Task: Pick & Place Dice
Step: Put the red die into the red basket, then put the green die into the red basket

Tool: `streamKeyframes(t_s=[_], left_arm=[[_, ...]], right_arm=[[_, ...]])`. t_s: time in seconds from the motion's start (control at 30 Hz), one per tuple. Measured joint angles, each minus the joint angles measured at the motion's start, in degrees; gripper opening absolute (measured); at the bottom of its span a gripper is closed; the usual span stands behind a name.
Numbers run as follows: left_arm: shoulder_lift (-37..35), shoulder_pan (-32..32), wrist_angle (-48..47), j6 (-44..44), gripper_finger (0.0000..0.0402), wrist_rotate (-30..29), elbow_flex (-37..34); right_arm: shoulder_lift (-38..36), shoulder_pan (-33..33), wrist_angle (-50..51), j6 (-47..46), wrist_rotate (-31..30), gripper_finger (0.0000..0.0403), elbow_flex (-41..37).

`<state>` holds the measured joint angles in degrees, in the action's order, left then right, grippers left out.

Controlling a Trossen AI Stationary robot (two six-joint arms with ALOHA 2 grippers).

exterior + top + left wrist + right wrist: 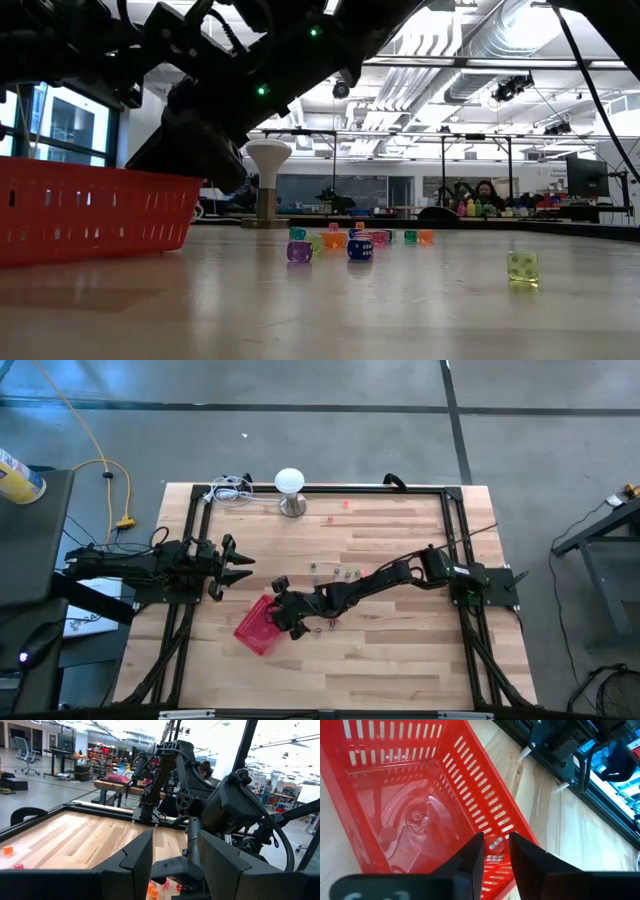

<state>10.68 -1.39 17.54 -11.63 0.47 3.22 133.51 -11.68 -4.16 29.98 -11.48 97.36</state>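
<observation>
The dice lie loose on the wooden table: a small cluster (335,572) at mid-table, a few (320,625) beside my right arm, two (338,510) near the far edge. The low view shows a purple die (299,251), a blue one (359,248) and a yellow-green one (522,266). A red mesh basket (255,628) (410,795) stands left of centre and looks bare inside. My right gripper (496,851) (285,610) hangs at the basket's right wall, fingers a narrow gap apart. My left gripper (175,865) (240,565) waits open at the table's left. My right gripper comes slanting down from the table's right over the basket's slotted wall (495,842), which shows in the gap between the fingers. One finger (472,855) is over the inside, the other (525,855) over the rim. Whether either finger touches the wall I cannot tell.
A white domed object on a metal base (289,490) (266,180) stands at the far edge, with white cables (230,490) beside it. Black frame rails (450,520) border the table. Bare wood lies toward the near edge. A person (487,192) sits far back in the room.
</observation>
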Motion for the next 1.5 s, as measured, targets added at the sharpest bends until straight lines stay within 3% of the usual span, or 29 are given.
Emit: streamKeyframes(t_s=[0.4, 0.57, 0.7, 0.8, 1.03, 1.13, 1.3, 1.5], left_arm=[[0.00, 0.00, -0.70, 0.01, 0.0149, -0.17, 0.00], [-0.01, 0.00, -0.93, 0.01, 0.0149, -0.15, 0.00], [0.00, 0.00, -0.92, 0.94, 0.0149, -0.15, 0.00], [0.46, 0.00, -0.83, 1.32, 0.0149, -0.17, 0.00], [8.66, 0.00, 0.01, 2.50, 0.0149, -1.48, 1.11], [15.71, 0.00, 0.15, 2.36, 0.0149, -1.94, 4.18], [28.72, 0.02, 0.32, 2.29, 0.0149, -2.00, 10.01], [41.49, 0.69, 0.38, 0.80, 0.0149, -2.24, 14.90]], right_arm=[[-0.02, -0.35, -0.84, 0.19, -1.42, 0.0124, 0.07], [-1.80, -2.32, -1.03, 3.51, -14.10, 0.0125, 0.00], [-4.73, -4.13, 4.72, 2.87, -25.12, 0.0122, 0.09], [-7.72, -5.10, 16.64, -5.16, -30.46, 0.0123, -0.06], [-13.27, -4.57, 49.16, -39.01, -20.11, 0.0119, 0.13], [-14.32, -6.52, 59.26, -48.23, -24.35, 0.0118, -1.78], [-21.37, -12.20, 65.25, -63.29, -29.32, 0.0117, -9.81], [-36.66, -21.25, 64.90, -83.25, -36.85, 0.0117, -25.06]])
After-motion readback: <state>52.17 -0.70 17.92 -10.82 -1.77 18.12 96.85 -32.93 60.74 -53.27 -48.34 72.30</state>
